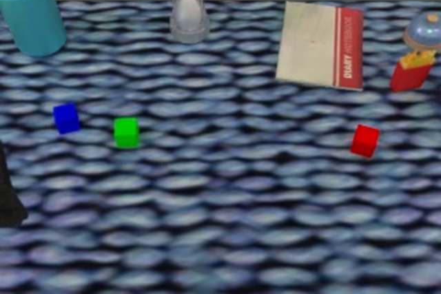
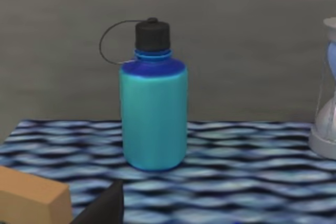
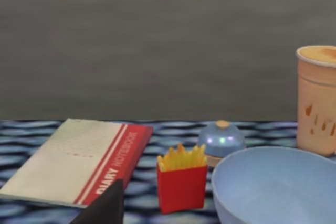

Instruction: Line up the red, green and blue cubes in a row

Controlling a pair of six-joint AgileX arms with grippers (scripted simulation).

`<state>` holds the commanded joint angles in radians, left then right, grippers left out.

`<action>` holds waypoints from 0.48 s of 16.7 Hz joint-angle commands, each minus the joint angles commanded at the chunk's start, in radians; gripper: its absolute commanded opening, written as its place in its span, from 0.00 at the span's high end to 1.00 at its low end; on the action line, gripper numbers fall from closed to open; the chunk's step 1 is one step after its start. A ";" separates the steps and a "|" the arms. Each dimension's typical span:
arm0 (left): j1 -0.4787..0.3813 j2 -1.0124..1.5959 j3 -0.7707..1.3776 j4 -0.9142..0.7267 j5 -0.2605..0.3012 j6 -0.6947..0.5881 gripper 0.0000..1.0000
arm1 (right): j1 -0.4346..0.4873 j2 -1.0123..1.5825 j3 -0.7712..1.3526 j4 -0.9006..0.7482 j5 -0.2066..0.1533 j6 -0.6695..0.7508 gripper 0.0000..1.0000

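Three small cubes lie on the blue woven cloth in the top view. The blue cube is at the far left, and the green cube sits just right of it and slightly nearer. Far off on the right side lies the red cube, alone. My left arm shows only as a dark shape at the table's left edge, nearer than the blue cube and apart from it. My right arm is outside the top view. Neither wrist view shows a cube; each shows only a dark sliver of its own gripper.
Along the far edge stand a teal bottle, an hourglass, a white notebook with a red spine and a red-and-yellow fries toy with a separate bluish dome just behind it. The right wrist view also shows a pale blue bowl and a tan cup.
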<state>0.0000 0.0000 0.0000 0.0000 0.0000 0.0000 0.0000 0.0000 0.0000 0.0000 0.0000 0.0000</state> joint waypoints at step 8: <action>0.000 0.000 0.000 0.000 0.000 0.000 0.00 | 0.034 0.218 0.211 -0.130 -0.002 -0.115 0.00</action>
<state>0.0000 0.0000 0.0000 0.0000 0.0000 0.0000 0.0345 0.2182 0.2107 -0.1301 -0.0021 -0.1148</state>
